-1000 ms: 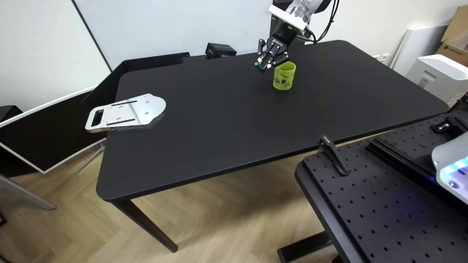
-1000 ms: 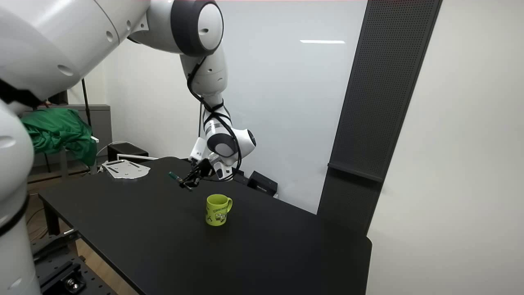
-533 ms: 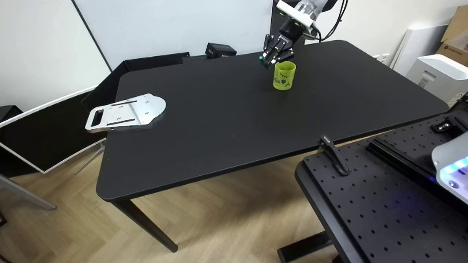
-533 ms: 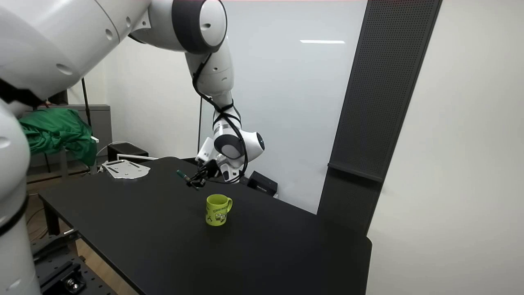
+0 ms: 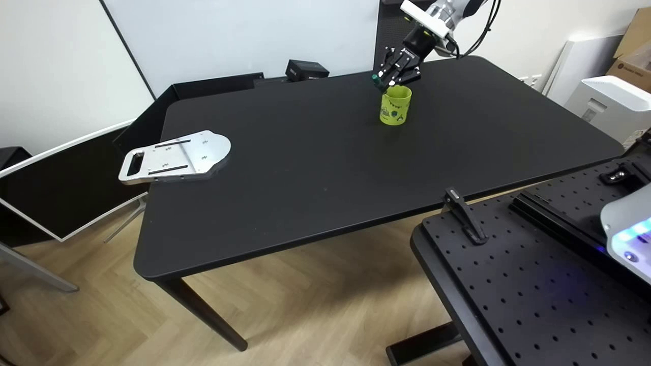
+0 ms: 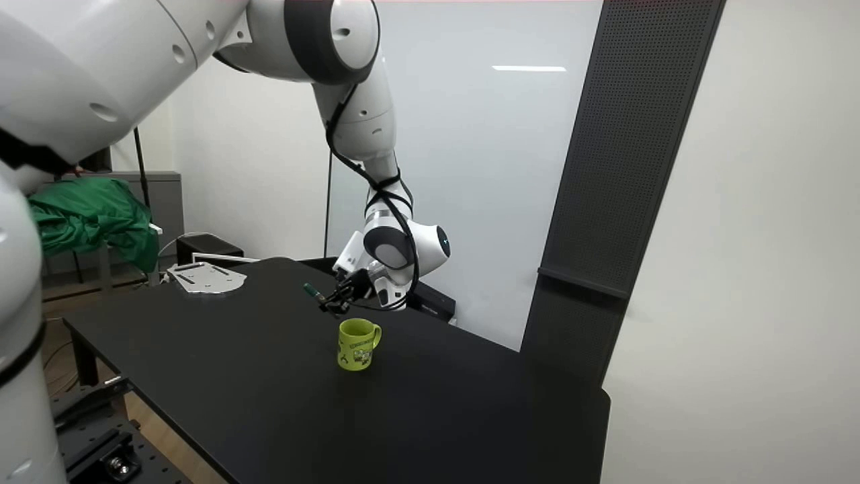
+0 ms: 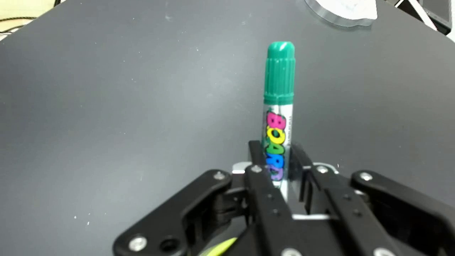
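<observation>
The gripper is closed narrow around a marker, whose green cap sticks out past the fingertips. Over the last second both have shifted rightward in both exterior views, while the mug has stayed put. That brings them nearer the mug: in an exterior view they sit just above and left of its rim, apart from it, the marker slanting cap-up to the left. I judge the marker to be mid-carry, not let go.

The mug stands upright on the table, upper right of the frame, near the far edge; a black box and whiteboard lie beyond. Leftward there is more room, the surface stretching to a metal plate that overhangs the left edge. A bench fills the lower right.
</observation>
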